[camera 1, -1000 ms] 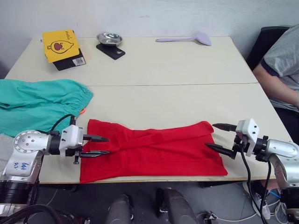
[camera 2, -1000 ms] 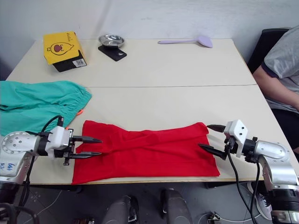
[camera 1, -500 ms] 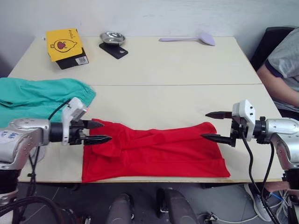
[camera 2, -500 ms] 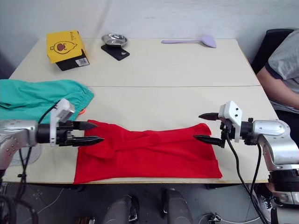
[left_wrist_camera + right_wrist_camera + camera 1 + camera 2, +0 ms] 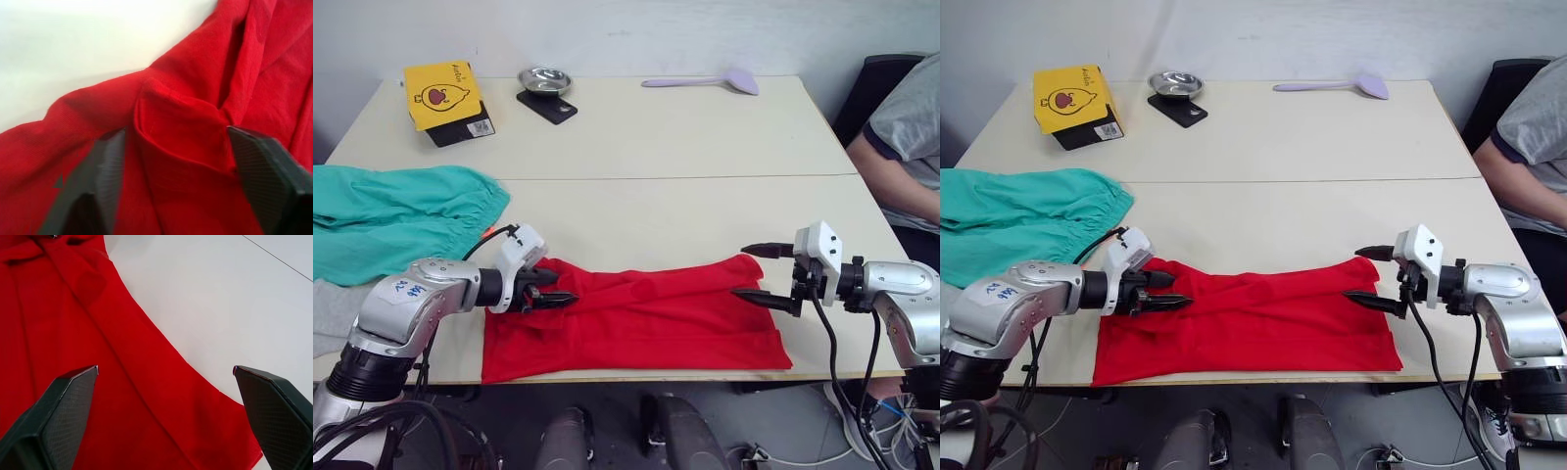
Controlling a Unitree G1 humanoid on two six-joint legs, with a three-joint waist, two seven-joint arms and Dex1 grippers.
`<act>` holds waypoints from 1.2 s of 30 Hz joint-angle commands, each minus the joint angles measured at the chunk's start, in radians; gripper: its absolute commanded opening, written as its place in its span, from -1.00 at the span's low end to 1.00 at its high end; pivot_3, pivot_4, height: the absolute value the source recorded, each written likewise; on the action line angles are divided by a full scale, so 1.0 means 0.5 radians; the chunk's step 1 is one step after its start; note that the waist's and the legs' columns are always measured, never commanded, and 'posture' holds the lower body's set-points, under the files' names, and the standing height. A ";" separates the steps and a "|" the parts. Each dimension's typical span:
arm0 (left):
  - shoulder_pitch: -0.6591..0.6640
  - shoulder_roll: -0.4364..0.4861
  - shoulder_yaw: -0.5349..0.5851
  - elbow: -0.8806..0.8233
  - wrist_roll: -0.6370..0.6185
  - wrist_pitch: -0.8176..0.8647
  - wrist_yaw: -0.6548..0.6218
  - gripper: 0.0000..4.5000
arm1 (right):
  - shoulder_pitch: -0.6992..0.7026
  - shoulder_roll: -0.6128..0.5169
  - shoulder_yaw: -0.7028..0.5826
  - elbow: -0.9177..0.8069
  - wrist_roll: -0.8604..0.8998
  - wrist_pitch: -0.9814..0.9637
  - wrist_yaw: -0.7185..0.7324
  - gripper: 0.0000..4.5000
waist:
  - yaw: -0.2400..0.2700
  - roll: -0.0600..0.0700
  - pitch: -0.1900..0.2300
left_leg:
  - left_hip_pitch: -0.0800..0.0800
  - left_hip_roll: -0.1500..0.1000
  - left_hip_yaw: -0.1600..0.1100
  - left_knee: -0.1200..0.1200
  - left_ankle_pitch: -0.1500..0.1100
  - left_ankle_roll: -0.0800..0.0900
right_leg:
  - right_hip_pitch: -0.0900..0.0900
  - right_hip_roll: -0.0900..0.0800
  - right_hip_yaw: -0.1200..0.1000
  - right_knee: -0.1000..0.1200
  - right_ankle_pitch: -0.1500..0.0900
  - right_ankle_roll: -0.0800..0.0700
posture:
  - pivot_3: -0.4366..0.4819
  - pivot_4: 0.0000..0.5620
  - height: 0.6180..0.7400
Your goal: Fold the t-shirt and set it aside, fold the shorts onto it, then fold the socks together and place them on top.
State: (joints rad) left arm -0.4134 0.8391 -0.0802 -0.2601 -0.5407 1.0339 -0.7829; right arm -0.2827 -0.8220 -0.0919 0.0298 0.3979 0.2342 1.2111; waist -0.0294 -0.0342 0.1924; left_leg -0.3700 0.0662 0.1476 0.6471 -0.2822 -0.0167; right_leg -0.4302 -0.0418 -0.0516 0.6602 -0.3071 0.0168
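The red t-shirt lies folded into a long band along the table's front edge. My left gripper is open at the shirt's far left corner. In the left wrist view its fingers straddle a raised fold of the red cloth. My right gripper stands open over the shirt's far right corner, not closed on it. The teal-green shorts lie spread at the table's left side. A patch of light grey cloth, the socks, shows at the left edge beside my left arm.
At the back of the table are a yellow box, a metal bowl on a black scale and a lilac spatula. A person sits by the table's right side, in front of a black chair.
My left gripper has moved inward onto the shirt's far left corner, its fingers now around a fold. The right gripper has risen slightly toward the far right corner. The shirt lies as before.
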 commanded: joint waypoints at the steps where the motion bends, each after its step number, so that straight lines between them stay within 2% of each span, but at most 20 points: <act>1: -0.006 0.069 -0.007 -0.041 0.053 -0.102 -0.078 -0.19 | 0.021 -0.011 -0.078 -0.088 0.037 -0.032 -0.018 1.00 | 0.000 0.000 0.000 | 0.000 0.000 0.000 0.000 0.000 0.000 | 0.000 0.000 0.000 0.000 0.000 0.000 | -0.05 -0.47 1.00; 6: 0.055 0.130 -0.042 0.005 0.172 -0.501 -0.292 -0.94 | 0.033 -0.010 -0.078 -0.100 0.039 -0.024 -0.033 1.00 | 0.000 0.000 0.000 | 0.000 0.000 0.000 0.000 0.000 0.000 | 0.000 0.000 0.000 0.000 0.000 0.000 | -0.05 -0.47 1.00; 12: 0.119 0.089 -0.028 0.143 0.312 -1.260 -0.666 -0.94 | 0.035 -0.011 -0.069 -0.095 0.039 -0.021 -0.041 1.00 | 0.002 0.000 0.000 | 0.000 0.000 0.000 0.000 -0.001 0.001 | 0.000 0.000 0.000 -0.001 0.000 0.000 | -0.05 -0.47 1.00; 15: 0.135 0.067 -0.035 0.197 0.338 -1.506 -0.818 -0.94 | 0.047 -0.014 -0.071 -0.091 0.034 -0.030 -0.039 1.00 | 0.001 0.000 0.000 | 0.000 0.000 0.001 0.000 -0.002 0.004 | 0.000 -0.001 0.000 -0.002 0.000 0.000 | -0.05 -0.47 1.00; 21: 0.179 0.046 -0.099 0.190 0.412 -1.779 -0.988 -0.94 | 0.046 -0.062 -0.081 -0.008 -0.019 -0.098 -0.007 1.00 | 0.002 0.000 0.000 | 0.000 0.000 0.001 0.001 -0.005 0.009 | 0.001 -0.001 -0.001 -0.002 0.000 0.000 | -0.05 -0.47 1.00; 26: 0.272 0.069 -0.129 0.120 0.401 -1.784 -1.075 -0.94 | 0.022 -0.095 -0.059 0.040 -0.054 -0.127 0.027 1.00 | -0.001 0.000 0.000 | 0.000 0.000 0.002 0.000 -0.005 0.010 | 0.000 0.000 -0.001 -0.002 0.000 0.000 | -0.05 -0.47 1.00; 29: 0.320 0.101 -0.102 0.121 0.388 -1.772 -1.124 -0.68 | -0.010 -0.106 -0.058 0.087 -0.080 -0.153 0.021 1.00 | -0.003 0.000 0.000 | 0.000 0.001 0.002 0.000 -0.006 0.010 | 0.000 0.000 -0.001 -0.002 0.000 0.000 | -0.05 -0.47 1.00; 33: 0.376 0.087 0.080 0.091 0.206 -1.742 -1.132 -0.12 | -0.228 -0.128 -0.012 0.305 -0.052 0.025 0.092 1.00 | -0.009 0.001 0.000 | 0.000 0.000 0.003 0.001 -0.005 0.012 | 0.000 -0.001 0.000 -0.002 0.000 0.000 | -0.05 -0.47 1.00; 36: 0.385 0.129 0.215 0.048 -0.026 -1.510 -1.161 0.32 | -0.407 -0.114 0.063 0.436 -0.066 0.252 0.116 1.00 | -0.009 0.001 0.000 | 0.000 0.001 0.001 0.000 -0.005 0.012 | 0.000 0.000 -0.001 -0.001 0.000 -0.001 | -0.05 -0.47 1.00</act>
State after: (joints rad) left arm -0.2206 0.8841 -0.0260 -0.1958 -0.4826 0.2313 -1.3535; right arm -0.4611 -0.8629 -0.0729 0.2283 0.3561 0.3097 1.2587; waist -0.0341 -0.0338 0.1925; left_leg -0.3698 0.0669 0.1480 0.6471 -0.2848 -0.0107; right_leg -0.4304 -0.0419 -0.0521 0.6595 -0.3073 0.0163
